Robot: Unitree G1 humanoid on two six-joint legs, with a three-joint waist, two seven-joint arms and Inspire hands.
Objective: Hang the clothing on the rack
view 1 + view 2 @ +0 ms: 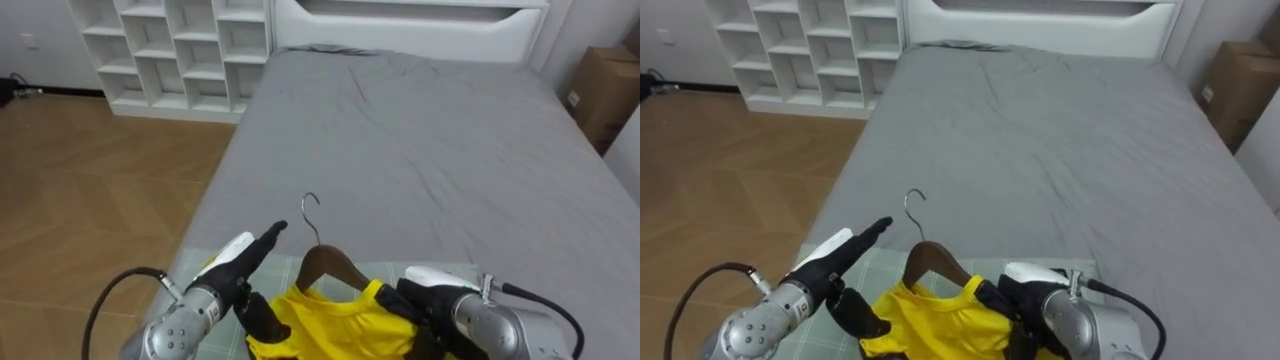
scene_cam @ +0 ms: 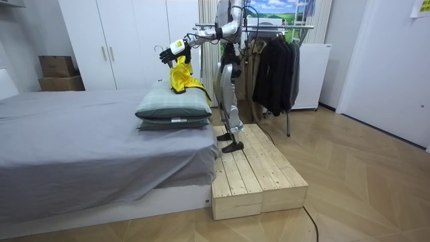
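A yellow garment (image 1: 335, 320) hangs on a wooden hanger (image 1: 325, 265) whose metal hook (image 1: 310, 215) points up. I hold it with my right hand, low in the eye views. My left hand (image 1: 235, 275) is at its left shoulder, fingers stretched forward and thumb against the cloth. My right hand (image 1: 440, 305) is curled round the right shoulder. In the room view I stand on a wooden platform (image 2: 252, 171) at the bed's end, with the yellow garment (image 2: 180, 75) raised above two stacked pillows (image 2: 175, 107).
The grey bed (image 1: 420, 140) stretches ahead to a white headboard. A white cubby shelf (image 1: 180, 50) stands far left, and a cardboard box (image 1: 605, 90) far right. Behind me a clothes rack (image 2: 275, 30) carries dark garments (image 2: 275, 67).
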